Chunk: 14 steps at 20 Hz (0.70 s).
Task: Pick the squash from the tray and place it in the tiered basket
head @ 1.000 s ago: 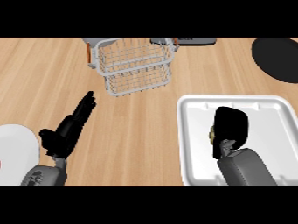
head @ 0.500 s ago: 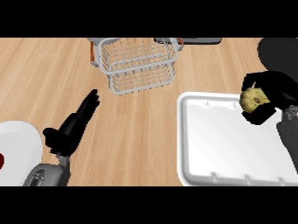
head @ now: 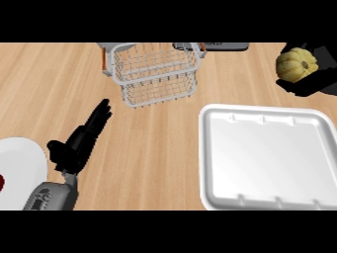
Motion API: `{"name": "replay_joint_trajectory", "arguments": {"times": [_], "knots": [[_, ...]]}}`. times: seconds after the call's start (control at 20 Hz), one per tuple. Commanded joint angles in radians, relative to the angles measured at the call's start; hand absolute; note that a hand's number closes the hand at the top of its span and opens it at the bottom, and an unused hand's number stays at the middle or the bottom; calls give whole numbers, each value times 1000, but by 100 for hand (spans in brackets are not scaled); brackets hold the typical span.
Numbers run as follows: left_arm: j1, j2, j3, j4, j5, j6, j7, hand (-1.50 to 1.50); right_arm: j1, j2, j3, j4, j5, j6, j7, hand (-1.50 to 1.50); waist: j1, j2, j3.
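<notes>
Squash (head: 296,64): pale yellow, round, ribbed body; held inside the curled fingers of the right hand (head: 311,81), clear of the counter. Tray (head: 272,157): white, rectangular, rounded corners, raised rim; flat on the counter, below and to the left of that hand, nothing in it. Tiered basket (head: 155,74): grey wire, upright, open at the top; well apart to the hand's left, at about its level.
</notes>
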Motion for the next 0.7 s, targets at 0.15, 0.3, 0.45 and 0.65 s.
{"name": "replay_joint_trajectory", "arguments": {"times": [0.15,0.3,0.45,0.65], "knots": [[-15,-15,5,-9,-3,11,54,0,-282,32,-29,77,-81,80,118,150,-7,-4,-1],[-11,4,30,15,8,-21,-6,0,-382,62,-33,137,-97,83,191,150,-4,-2,-2],[9,-8,13,-10,3,-15,23,0,-488,123,-28,139,-109,73,322,150,-4,-5,-2],[45,1,6,-12,-7,-37,-26,0,-621,218,4,258,-71,-5,403,150,9,-1,-2]]}}
